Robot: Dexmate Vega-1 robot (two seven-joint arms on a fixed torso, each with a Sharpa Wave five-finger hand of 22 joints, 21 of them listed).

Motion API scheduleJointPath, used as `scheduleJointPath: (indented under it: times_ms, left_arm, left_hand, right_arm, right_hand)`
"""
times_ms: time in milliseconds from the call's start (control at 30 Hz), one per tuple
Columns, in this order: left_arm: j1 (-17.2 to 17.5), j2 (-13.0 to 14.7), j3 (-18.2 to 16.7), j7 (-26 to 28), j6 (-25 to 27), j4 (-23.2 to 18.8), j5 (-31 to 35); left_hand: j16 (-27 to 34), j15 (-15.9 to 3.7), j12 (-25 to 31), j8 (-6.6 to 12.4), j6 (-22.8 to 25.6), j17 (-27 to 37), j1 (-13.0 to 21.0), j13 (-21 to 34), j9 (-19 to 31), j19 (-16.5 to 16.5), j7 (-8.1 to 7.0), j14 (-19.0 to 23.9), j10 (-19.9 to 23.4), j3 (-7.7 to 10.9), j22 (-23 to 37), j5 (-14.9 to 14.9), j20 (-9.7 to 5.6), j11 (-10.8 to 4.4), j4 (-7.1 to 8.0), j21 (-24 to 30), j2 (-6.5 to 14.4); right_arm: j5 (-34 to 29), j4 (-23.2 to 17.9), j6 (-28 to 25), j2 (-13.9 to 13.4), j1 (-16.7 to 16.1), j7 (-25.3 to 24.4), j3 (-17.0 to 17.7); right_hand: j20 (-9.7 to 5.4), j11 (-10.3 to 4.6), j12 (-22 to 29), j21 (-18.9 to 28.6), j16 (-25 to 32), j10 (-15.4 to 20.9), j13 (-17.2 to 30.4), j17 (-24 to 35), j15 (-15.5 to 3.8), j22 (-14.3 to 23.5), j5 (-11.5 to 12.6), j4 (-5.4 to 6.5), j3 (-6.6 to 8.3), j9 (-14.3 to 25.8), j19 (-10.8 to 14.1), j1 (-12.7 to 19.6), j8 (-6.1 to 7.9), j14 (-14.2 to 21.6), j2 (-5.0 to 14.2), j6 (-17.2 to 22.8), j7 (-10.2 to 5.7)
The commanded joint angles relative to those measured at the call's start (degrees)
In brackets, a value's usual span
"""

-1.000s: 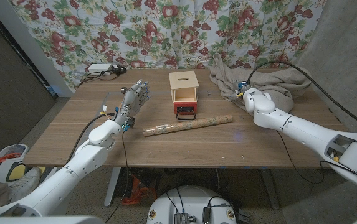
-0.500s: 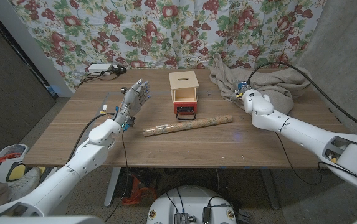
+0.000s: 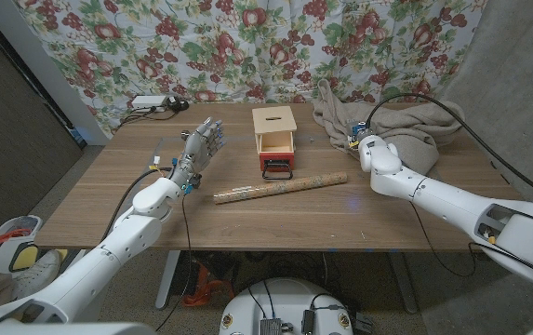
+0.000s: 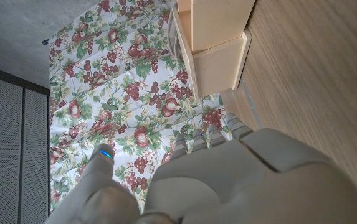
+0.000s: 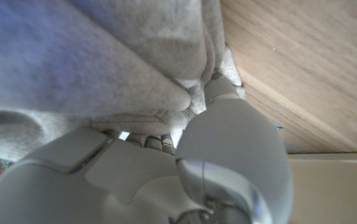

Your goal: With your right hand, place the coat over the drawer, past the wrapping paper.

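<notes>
no readable text, labels or numbers anywhere

right hand (image 3: pixel 366 142) edging left into coat (image 3: pixel 406 121)

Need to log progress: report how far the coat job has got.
Done: nothing placed; the coat is bunched at the table's far right, and the drawer is bare. In hand: the right hand is at the coat's edge, fingers in its folds in the right wrist view; grip unclear. Left: lift it and drape it over the drawer, beyond the wrapping paper.

Beige coat (image 3: pixel 406 121) crumpled at table's far right corner.
</notes>
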Motion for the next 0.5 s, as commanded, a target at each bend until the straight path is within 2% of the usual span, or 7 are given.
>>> scheduleJointPath:
  times_ms: [33, 133, 233, 500]
  left_arm:
    - [-0.51, -0.20, 0.13, -0.26, 0.00, 0.45, 0.02]
    - [-0.82, -0.38, 0.30, -0.45, 0.01, 0.70, 0.07]
    - [-0.97, -0.45, 0.39, -0.39, 0.00, 0.73, 0.22]
    - [-0.96, -0.53, 0.47, -0.10, 0.20, 0.54, 0.28]
  left_hand:
    - [0.24, 0.13, 0.05, 0.31, 0.27, 0.06, -0.21, 0.03, 0.20, -0.14, -0.25, -4.20, 0.02, -0.11, 0.17, 0.37, 0.15, 0.05, 0.01, 0.09, -0.10]
    - [0.25, 0.15, 0.05, 0.35, 0.39, 0.06, -0.22, 0.03, 0.20, -0.11, 0.08, -4.18, 0.01, -0.12, 0.17, 0.38, 0.13, 0.03, 0.00, 0.10, -0.09]
    - [0.25, 0.16, 0.06, 0.35, 0.41, 0.06, -0.23, 0.03, 0.20, -0.11, 0.19, -4.17, 0.05, -0.13, 0.17, 0.38, 0.13, -0.02, 0.01, 0.10, -0.08]
    - [0.25, 0.09, 0.06, 0.36, 0.50, 0.07, -0.27, 0.03, 0.20, -0.09, 0.20, -4.17, 0.09, -0.16, 0.17, 0.38, 0.13, -0.01, 0.01, 0.10, -0.06]
  right_arm:
    - [-0.16, 3.02, -3.55, 2.95, 0.53, -1.76, -1.55]
    - [0.28, 3.77, -4.58, 3.61, 0.62, -2.50, -1.67]
    - [0.36, 4.26, -5.64, 3.92, 0.95, -2.63, -2.22]
    - [1.22, 5.20, -6.89, 4.25, 1.59, -3.24, -3.11]
  right_hand:
    - [-9.49, -0.82, 4.16, 0.82, 3.21, 3.03, 3.16, 3.57, -1.44, 0.52, -0.30, 0.32, 0.12, 0.46, 20.42, 2.05, 0.85, 3.65, -0.16, 3.33, 1.23]
    - [-9.79, -1.33, 6.01, 1.20, 4.74, 4.23, 4.54, 5.19, -2.28, 0.65, -0.41, 0.44, -0.10, 0.64, 21.73, 2.63, 0.93, 5.30, -0.03, 4.50, 1.21]
    - [-9.48, -1.67, 7.58, 1.71, 6.07, 4.64, 5.95, 6.80, -2.93, 0.78, -0.52, 0.27, 0.06, 0.85, 23.16, 3.87, 0.92, 6.44, 0.43, 5.40, 1.09]
    - [-10.29, -2.96, 11.27, 2.38, 8.89, 6.30, 8.98, 10.25, -4.43, 1.05, -0.60, 0.28, -0.06, 1.29, 24.62, 5.99, 1.96, 8.62, 0.96, 9.87, 0.30]
